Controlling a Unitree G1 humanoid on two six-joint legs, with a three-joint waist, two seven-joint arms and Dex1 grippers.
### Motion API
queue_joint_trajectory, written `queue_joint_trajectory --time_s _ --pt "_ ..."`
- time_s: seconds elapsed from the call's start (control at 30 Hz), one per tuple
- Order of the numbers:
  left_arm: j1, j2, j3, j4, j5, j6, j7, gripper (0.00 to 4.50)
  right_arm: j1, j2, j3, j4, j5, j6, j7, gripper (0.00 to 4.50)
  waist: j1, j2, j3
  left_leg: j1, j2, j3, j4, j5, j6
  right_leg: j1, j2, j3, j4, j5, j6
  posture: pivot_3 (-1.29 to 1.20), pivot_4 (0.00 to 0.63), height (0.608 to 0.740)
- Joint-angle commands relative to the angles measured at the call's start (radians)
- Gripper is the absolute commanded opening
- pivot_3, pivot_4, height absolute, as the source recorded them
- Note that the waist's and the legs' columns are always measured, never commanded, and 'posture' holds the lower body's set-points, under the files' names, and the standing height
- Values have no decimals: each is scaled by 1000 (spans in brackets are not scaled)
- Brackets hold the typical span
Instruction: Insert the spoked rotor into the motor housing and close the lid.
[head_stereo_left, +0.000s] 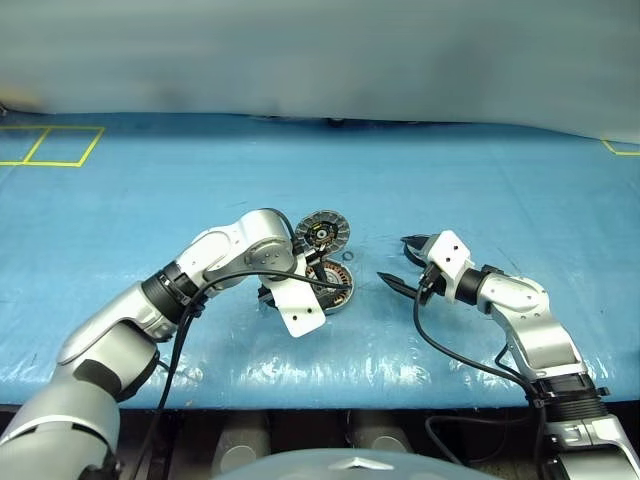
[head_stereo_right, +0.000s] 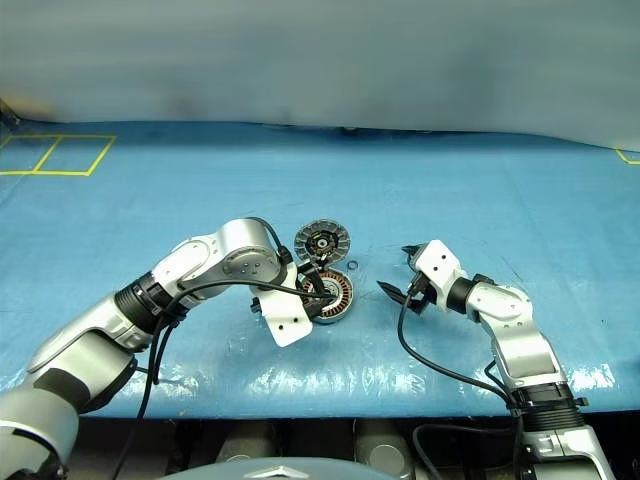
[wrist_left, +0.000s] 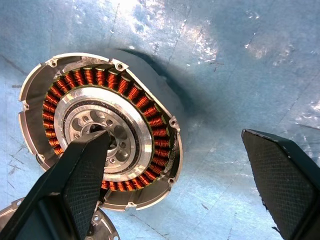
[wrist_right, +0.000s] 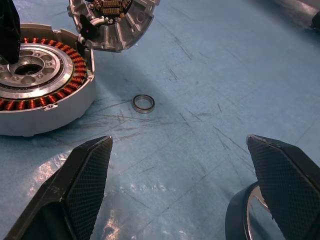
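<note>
Looking down over the blue plastic-covered table (head_stereo_left: 480, 160), we see our left gripper (wrist_left: 180, 170) pointing steeply down over the motor housing (wrist_left: 150, 175), a shallow round silver-grey puck with a ring of copper-orange windings. Its jaws stand wide apart and hold nothing. In the left wrist view one black finger (wrist_left: 85, 175) crosses in front of the housing's pale centre, while the other finger (wrist_left: 280, 175) is well off to the side over bare blue sheet, so the housing lies under one jaw rather than between the two.

Inside the windings sits a silvery disc with round holes around a hub (wrist_left: 102, 132); we cannot tell whether this is the spoked rotor.

We see the lid (head_stereo_left: 322, 233), a round grey disc radially ribbed inside with a dark centre, lying open just beyond the housing and touching its rim.

Our right gripper (wrist_right: 180, 185) is well apart from the housing, jaws fully spread and empty. A small silver metal ring (wrist_right: 143, 103) lies on the sheet between it and the housing.
</note>
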Motion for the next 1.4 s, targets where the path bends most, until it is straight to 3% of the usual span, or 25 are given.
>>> queue_joint_trajectory --time_s 0.03,0.23,0.7,0.97,1.4 --pt "11 31 44 -66 -30 16 -9 4447 -19 0 -9 -3 6 -23 2 4500 1 0 0 0 0 0 0 0 0 0 0 0 0 0 0 0 150 740" --pt "59 90 99 -119 -74 67 2 4447 -28 7 -3 8 5 -26 5 4500 0 0 0 0 0 0 0 0 0 0 0 0 0 0 0 0 150 740" --pt "393 148 535 -224 -465 416 225 4447 -27 28 4 20 11 -20 7 4500 -2 0 1 0 1 0 0 0 0 -1 0 -1 1 -1 1 0 150 740" --pt "615 64 739 -278 -681 577 410 4447 -32 37 9 26 20 -7 17 4500 -3 0 1 0 2 0 0 0 0 -1 0 -1 1 -1 1 0 150 740" --pt "865 -187 766 -260 -758 438 684 4447 -51 111 44 108 -21 -35 -36 4500 1 0 1 0 1 0 0 0 0 -1 0 -1 1 -1 1 0 150 740"
